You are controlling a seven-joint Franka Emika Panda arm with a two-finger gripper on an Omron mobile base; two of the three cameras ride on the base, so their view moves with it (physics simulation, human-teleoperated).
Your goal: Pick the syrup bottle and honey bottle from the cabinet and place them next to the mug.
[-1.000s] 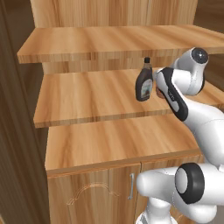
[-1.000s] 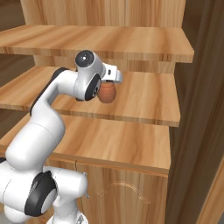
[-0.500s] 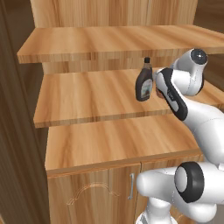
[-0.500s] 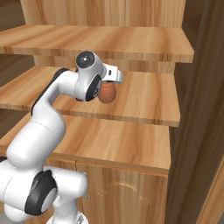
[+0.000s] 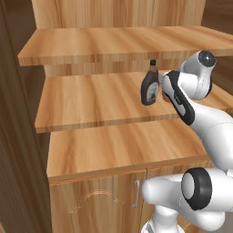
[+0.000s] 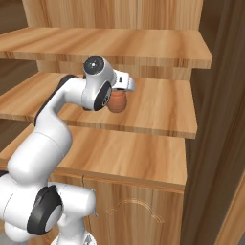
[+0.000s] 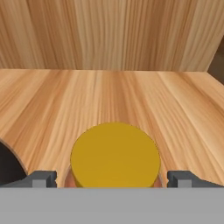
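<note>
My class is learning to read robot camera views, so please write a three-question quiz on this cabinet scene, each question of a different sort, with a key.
1. True or false: the end effector is shut on the honey bottle.
2. Multiple choice: the syrup bottle stands on which level of the cabinet? A. top shelf B. middle shelf C. lowest surface, above the doors
3. Fill in: in the hand view, the honey bottle's lid is coloured ____.

Key
1. False. The fingertips stand wide on either side of the lid, not closed on it.
2. B. It stands upright on the middle shelf, beside the arm.
3. Yellow.
</note>
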